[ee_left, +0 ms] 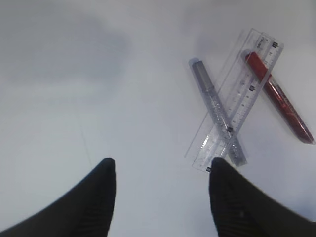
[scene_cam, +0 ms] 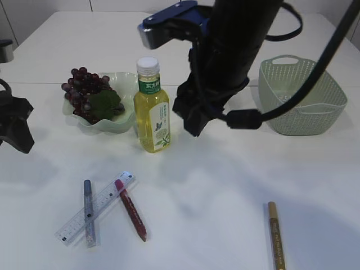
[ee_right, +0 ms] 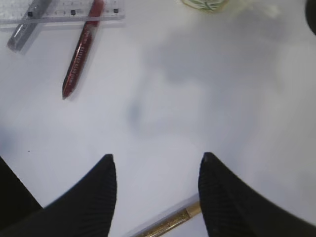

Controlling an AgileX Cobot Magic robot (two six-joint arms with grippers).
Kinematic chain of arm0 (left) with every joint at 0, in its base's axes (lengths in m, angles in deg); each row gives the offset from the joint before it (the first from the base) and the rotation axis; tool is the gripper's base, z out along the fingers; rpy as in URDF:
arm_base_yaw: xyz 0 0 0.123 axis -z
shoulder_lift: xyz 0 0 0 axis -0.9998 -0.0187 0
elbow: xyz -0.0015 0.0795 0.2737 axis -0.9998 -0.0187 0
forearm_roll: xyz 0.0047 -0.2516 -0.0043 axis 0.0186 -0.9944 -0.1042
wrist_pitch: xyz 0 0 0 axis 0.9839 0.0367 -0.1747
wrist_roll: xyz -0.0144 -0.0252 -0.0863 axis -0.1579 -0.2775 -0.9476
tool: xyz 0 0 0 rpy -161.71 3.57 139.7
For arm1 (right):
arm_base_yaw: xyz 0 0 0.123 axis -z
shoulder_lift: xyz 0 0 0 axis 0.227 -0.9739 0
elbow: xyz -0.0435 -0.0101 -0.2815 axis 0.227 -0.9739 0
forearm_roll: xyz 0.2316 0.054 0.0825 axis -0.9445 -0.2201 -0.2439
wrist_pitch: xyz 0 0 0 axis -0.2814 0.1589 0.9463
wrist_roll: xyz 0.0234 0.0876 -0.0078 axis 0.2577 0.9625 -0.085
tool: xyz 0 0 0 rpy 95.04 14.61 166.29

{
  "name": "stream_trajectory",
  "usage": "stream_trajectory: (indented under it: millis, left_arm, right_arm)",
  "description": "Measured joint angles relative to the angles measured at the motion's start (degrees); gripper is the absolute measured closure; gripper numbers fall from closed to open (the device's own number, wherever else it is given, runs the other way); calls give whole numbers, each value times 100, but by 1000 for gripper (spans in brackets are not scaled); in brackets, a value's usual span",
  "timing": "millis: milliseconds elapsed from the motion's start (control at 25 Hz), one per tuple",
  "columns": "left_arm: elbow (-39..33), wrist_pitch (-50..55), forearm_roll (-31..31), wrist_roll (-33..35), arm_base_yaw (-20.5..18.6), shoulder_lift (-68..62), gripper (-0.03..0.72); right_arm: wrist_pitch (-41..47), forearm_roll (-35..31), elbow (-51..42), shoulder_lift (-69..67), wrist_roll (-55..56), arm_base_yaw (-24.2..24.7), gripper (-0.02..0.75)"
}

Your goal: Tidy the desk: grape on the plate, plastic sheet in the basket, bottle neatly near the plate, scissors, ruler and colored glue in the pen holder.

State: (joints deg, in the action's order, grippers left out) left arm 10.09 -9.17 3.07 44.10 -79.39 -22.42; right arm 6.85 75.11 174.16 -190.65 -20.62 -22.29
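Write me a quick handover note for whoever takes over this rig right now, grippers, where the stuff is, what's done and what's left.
Left gripper: open, empty, above the table near the ruler's end.
Right gripper: open, empty, hovering over the gold glue pen.
Done: grapes on the green plate; bottle upright beside the plate.
On the table: clear ruler with the silver glue pen crossing it and the red glue pen overlapping its far end; gold pen lies apart on the right.
Basket stands at the back right; no plastic sheet is visible in it. Scissors and pen holder are not in view.
Left: ruler and all three pens.
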Motion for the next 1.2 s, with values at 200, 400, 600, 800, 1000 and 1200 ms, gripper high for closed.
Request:
stream_trajectory:
  millis: [200,400,600,800,1000,1200]
  left_arm:
    - [0,-72,0,12,0,0,253]
    - [0,-96,0,24,0,0,253]
    - [0,-104,-176,497,173,0,253]
    - [0,-271,265,624,1242,0,253]
    - [0,-669,605,646,2012,-251,242]
    - [0,-836,546,646,2055,-721,179]
  right_arm:
    - [-94,-67,0,-409,-128,-234,316]
    - [-83,-79,-7,-492,-79,-244,316]
    - [-74,278,-7,-492,432,-230,316]
    - [-74,341,-7,-492,557,43,316]
    - [-74,168,-7,-470,617,611,316]
    - [-74,-55,-7,-305,612,1195,316]
